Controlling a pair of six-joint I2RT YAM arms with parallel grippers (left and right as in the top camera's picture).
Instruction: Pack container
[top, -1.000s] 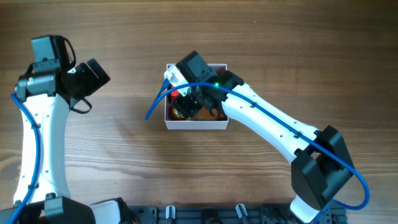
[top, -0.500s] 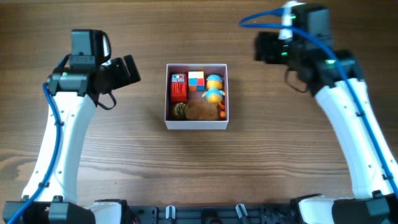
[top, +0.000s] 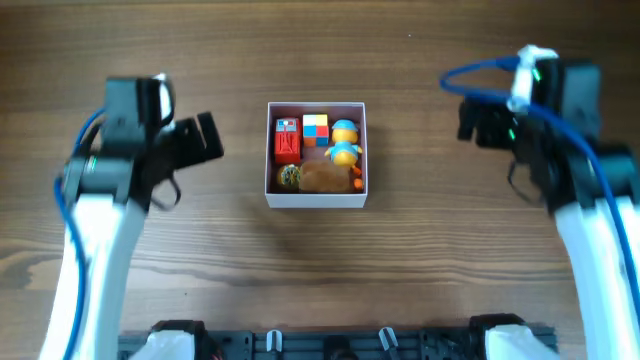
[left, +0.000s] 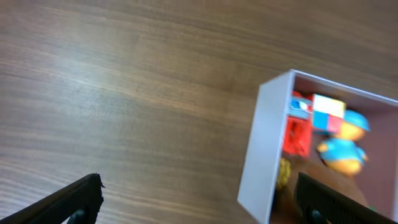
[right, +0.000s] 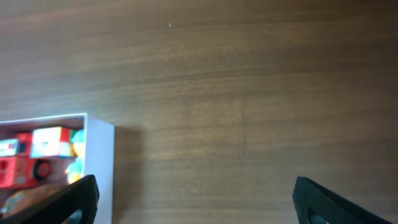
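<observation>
The container is a square white box in the middle of the wooden table. It holds several small toys: a red one, a colour cube, a blue-and-yellow figure and a brown one. It also shows in the left wrist view and the right wrist view. My left gripper is open and empty, left of the box. My right gripper is open and empty, right of the box.
Bare wooden table lies all around the box. A black rail runs along the near edge between the arm bases.
The right arm has lifted out of the box and swung off to the right, leaving the toys uncovered. The left arm has shifted slightly and is blurred.
</observation>
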